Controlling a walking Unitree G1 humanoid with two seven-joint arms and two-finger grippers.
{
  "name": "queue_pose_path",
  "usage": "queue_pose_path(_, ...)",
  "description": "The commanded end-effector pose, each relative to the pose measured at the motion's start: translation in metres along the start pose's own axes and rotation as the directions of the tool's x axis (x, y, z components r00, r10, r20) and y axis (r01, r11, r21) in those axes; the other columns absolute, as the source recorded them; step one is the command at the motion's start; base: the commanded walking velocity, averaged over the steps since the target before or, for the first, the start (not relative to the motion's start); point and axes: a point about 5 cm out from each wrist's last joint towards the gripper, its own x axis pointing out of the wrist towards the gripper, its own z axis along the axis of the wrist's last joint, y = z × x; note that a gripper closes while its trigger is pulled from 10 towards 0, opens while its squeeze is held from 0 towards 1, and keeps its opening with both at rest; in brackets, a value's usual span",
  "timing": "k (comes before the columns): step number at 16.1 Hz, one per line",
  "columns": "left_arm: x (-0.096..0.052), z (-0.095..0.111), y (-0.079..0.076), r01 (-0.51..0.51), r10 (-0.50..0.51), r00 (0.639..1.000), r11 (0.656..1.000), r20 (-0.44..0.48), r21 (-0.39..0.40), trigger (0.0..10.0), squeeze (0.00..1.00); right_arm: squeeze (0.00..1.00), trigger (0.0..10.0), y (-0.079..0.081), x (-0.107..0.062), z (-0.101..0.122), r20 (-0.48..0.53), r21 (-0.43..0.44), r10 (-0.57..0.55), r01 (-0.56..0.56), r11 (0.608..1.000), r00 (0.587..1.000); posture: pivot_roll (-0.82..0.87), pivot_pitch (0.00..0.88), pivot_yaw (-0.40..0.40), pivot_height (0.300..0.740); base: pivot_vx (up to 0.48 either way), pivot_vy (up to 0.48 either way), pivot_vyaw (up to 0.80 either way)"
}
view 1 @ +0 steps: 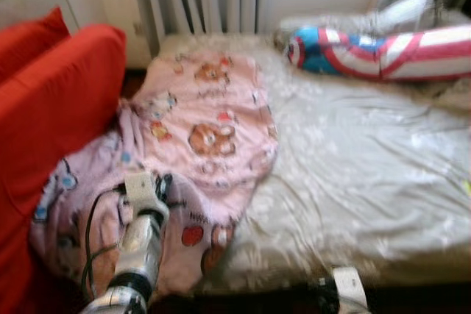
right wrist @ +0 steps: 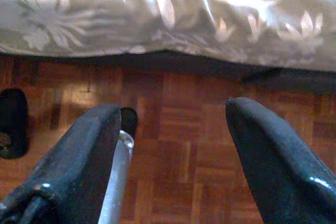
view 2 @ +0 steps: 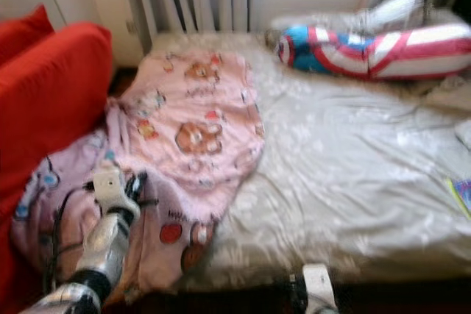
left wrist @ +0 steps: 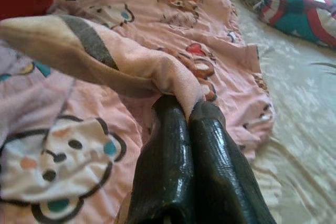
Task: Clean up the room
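The left gripper [left wrist: 181,111] is closed on a fold of the pink cartoon-print blanket [view 1: 210,130], which is spread over the bed's [view 1: 368,174] red-sofa side and spills off its near edge, pressed against the red sofa [view 1: 55,108]. Beyond the blanket the grey floral sheet lies bare up to the striped bolster pillow [view 1: 383,51] at the far edge. The right gripper [right wrist: 173,156] hangs with fingers apart over the parquet floor [right wrist: 173,108], just off the bed's near edge.

blanket [left wrist: 199,51]: soft fleecy pink cloth | bed sheet [view 1: 368,159]: smooth satiny grey, pale flowers | floor [right wrist: 178,145]: glossy wood parquet | left pincer fingers [left wrist: 168,166]: shiny black | cushion [view 1: 51,101]: matt red cloth
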Motion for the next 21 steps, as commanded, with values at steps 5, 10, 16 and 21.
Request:
queue_pose_path(5,-0.001,0.000,0.002,-0.008,0.008,1.000,1.000,0.005,0.005,10.0,0.00,0.00,10.0,-0.001,-0.001,-0.003,-0.011,0.000,-0.003,0.003,1.000,1.000,-0.04,0.023,-0.024,0.740,-0.054,-0.179,0.00)
queue_pose_path(10,-0.002,-0.001,0.001,-0.010,0.010,1.000,1.000,0.002,-0.002,10.0,0.00,0.00,10.0,-0.002,-0.001,-0.004,-0.012,-0.002,-0.004,0.004,1.000,1.000,-0.04,0.023,-0.025,0.740,0.000,0.000,0.00)
queue_pose_path(16,-0.004,-0.004,-0.014,0.180,-0.179,0.984,0.980,-0.024,0.087,10.0,0.00,0.00,10.0,-0.002,-0.001,-0.004,-0.009,-0.003,-0.006,0.006,1.000,1.000,-0.04,0.015,-0.027,0.740,0.000,0.000,0.00)
queue_pose_path(21,-0.017,-0.022,-0.040,0.494,-0.469,0.866,0.857,-0.174,0.148,10.0,0.00,0.00,10.0,-0.002,-0.001,-0.003,-0.009,-0.005,-0.004,0.004,1.000,1.000,-0.03,0.022,-0.028,0.740,0.000,0.000,0.00)
